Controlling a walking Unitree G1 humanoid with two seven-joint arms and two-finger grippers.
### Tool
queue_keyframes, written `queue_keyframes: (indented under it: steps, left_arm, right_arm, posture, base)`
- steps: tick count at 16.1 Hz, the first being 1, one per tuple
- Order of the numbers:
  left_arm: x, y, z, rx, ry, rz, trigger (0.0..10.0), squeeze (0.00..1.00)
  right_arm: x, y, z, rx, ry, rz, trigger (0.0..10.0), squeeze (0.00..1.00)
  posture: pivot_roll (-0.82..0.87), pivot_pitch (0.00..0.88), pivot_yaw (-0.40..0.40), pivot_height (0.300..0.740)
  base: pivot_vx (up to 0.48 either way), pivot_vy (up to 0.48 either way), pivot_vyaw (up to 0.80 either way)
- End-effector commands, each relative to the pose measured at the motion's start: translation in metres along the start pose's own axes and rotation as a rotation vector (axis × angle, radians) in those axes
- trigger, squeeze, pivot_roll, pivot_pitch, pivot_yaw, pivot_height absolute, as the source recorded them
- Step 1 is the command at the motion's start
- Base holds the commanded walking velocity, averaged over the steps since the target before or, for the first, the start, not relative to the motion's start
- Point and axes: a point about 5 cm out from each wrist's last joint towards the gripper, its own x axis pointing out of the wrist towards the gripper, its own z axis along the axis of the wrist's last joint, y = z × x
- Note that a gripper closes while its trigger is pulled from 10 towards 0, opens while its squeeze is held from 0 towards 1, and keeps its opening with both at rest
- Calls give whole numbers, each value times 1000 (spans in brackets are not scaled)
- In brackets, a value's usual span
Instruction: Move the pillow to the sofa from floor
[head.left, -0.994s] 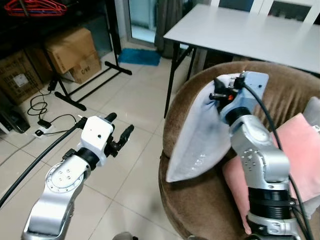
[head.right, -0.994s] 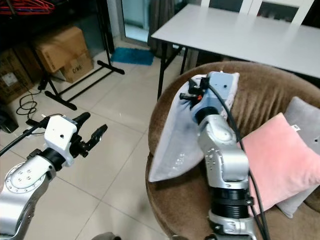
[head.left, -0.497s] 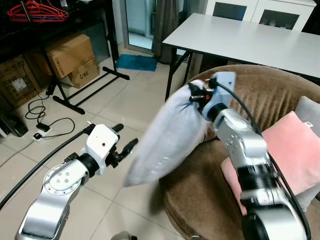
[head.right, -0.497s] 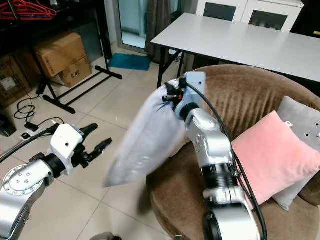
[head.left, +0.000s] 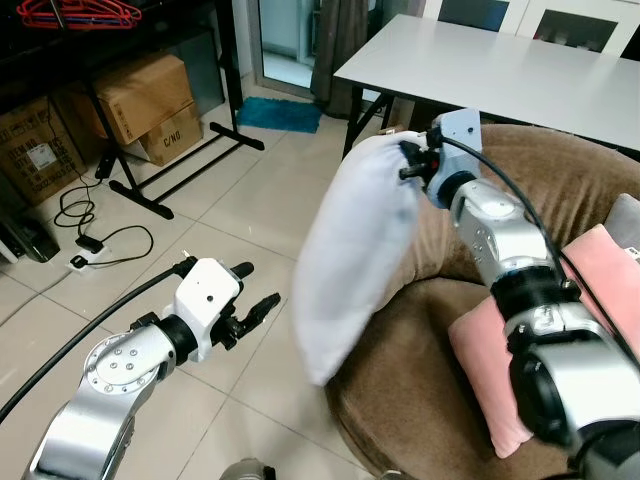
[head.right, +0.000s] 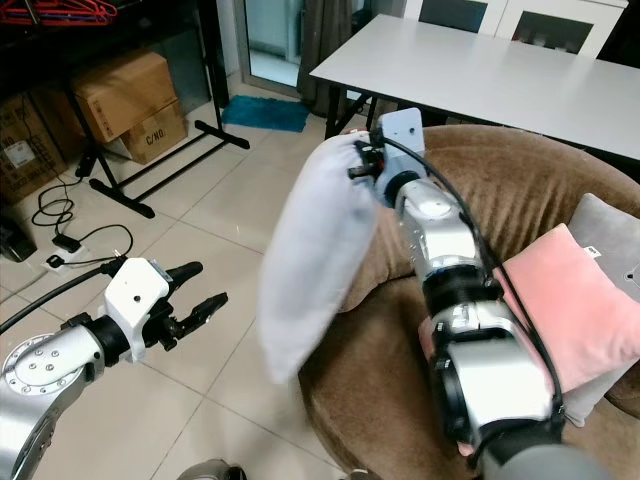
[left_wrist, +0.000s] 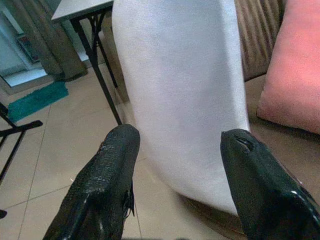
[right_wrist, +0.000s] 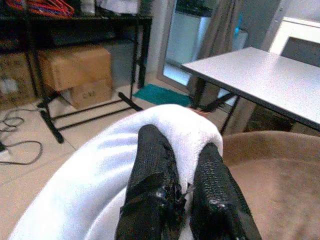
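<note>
A tiled floor (head.left: 250, 200) is running under a grey table (head.left: 500, 70) and a brown round sofa (head.left: 420, 400). The white pillow (head.left: 355, 260) is hanging in the air over the sofa's front edge and the tiles beside it, its lower end dangling free. The right gripper (right_wrist: 182, 185) is pinching the pillow's top corner, its two fingers (right_wrist: 150, 170) closing tight on a fold of fabric. The left gripper (head.left: 255, 300) is hovering high over the floor, just beside the pillow, with its fingers (left_wrist: 107, 180) spread apart and touching nothing. A pink cushion (head.left: 590, 300) is resting on the sofa seat. Cardboard boxes (head.left: 140, 100) are sitting by a black rack.
</note>
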Motion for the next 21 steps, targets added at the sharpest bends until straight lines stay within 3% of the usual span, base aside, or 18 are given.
queue_keyframes:
  steps: [1, 2, 4, 6, 9, 13, 16, 19, 21]
  left_arm:
    - [-3, -2, 1, -2, 5, -15, 10000, 0]
    - [-4, -3, 0, -3, 8, -15, 10000, 0]
    - [-4, -3, 1, -3, 9, -21, 10000, 0]
    - [-3, -4, 1, -1, 10, -27, 10000, 0]
    - [-3, -4, 1, 1, 12, -36, 10000, 0]
    - [-3, -4, 2, 5, 12, -42, 10000, 0]
    - [-2, -4, 2, 10, 10, -51, 10000, 0]
    - [0, -3, 3, 17, 7, -56, 10000, 0]
    - [-1, -3, 3, 19, 7, -53, 10000, 0]
  right_arm:
    - [1, -12, 25, 7, -92, -17, 10000, 0]
    - [0, -15, 36, 36, -132, 22, 10000, 0]
    - [-1, -22, 50, 11, -166, 36, 10000, 0]
    - [-3, -37, 62, -32, -169, -14, 10000, 0]
    - [-16, -71, 101, -43, -268, -107, 10000, 0]
    - [-25, -94, 108, -66, -264, -202, 10000, 0]
    - [-21, -91, 83, 30, -238, -228, 10000, 0]
    - [-22, -89, 30, 99, -146, -346, 10000, 0]
    - [-31, -95, -3, 139, -72, -457, 10000, 0]
  posture:
    - [-8, 0, -35, 740]
    - [-9, 0, -34, 740]
    - [-11, 0, -31, 740]
    - [-15, 0, -26, 740]
    - [-17, 0, -26, 740]
    - [-17, 0, -23, 740]
    - [-20, 0, -16, 740]
    - [-15, 0, -12, 740]
    - [-4, 0, -15, 740]
  base:
    - [0, 0, 0]
    - [0, 0, 0]
    - [0, 0, 0]
    - [0, 0, 0]
    - [0, 0, 0]
    - [0, 0, 0]
    - [0, 0, 0]
    - [0, 0, 0]
    - [0, 0, 0]
